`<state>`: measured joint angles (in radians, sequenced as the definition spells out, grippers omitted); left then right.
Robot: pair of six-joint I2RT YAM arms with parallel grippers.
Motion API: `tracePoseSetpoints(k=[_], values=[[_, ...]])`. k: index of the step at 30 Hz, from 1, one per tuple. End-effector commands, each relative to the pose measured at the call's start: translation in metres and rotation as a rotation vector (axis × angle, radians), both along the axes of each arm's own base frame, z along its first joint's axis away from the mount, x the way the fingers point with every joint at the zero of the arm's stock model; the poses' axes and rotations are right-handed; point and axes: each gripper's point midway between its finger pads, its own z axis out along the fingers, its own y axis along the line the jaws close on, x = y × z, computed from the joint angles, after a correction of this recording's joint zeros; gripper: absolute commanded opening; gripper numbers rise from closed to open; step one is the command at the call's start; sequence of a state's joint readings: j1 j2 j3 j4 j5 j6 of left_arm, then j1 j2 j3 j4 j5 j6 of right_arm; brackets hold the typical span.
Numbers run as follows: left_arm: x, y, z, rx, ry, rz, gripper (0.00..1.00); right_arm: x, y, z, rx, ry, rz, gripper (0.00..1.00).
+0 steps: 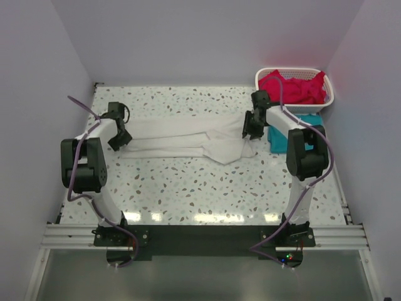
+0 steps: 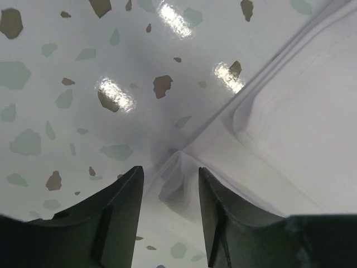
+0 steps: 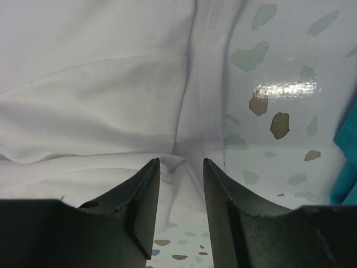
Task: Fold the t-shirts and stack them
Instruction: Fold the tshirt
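A white t-shirt [image 1: 188, 144] lies as a long folded band across the middle of the table. My left gripper [image 1: 120, 139] is at its left end and my right gripper [image 1: 252, 128] at its right end. In the left wrist view the left gripper [image 2: 170, 168] stands open, with a small peaked corner of the white t-shirt [image 2: 290, 111] lying loose between the fingers. My right gripper [image 3: 181, 161] is open too, a raised ridge of the white t-shirt [image 3: 95, 100] between its fingers, unclamped. A folded teal t-shirt [image 1: 277, 139] lies just right of the right gripper.
A white lattice basket [image 1: 291, 70] at the back right holds red-pink t-shirts [image 1: 294, 88]. The edge of the teal t-shirt [image 3: 346, 162] shows at the right of the right wrist view. Walls close in the table on three sides.
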<state>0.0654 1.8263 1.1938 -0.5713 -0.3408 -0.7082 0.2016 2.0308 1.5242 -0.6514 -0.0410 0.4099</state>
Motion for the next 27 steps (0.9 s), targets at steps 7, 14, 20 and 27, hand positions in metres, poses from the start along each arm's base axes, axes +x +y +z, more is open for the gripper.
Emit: tracePoseSetpoints(k=[7, 14, 20, 27], values=[[-0.002, 0.007, 0.096, 0.081, -0.27, -0.018, 0.86, -0.027, 0.024, 0.09, -0.091, -0.27, 0.187, 0.51], [-0.037, -0.027, 0.11, 0.144, -0.297, -0.194, 0.99, -0.092, 0.081, 0.066, -0.191, -0.299, 0.449, 0.58], [-0.073, -0.047, 0.1, 0.165, -0.272, -0.327, 1.0, -0.115, 0.108, 0.035, -0.361, -0.299, 0.621, 0.57], [-0.086, -0.053, 0.092, 0.14, -0.341, -0.365, 1.0, -0.104, 0.124, 0.015, -0.494, -0.309, 0.668, 0.5]])
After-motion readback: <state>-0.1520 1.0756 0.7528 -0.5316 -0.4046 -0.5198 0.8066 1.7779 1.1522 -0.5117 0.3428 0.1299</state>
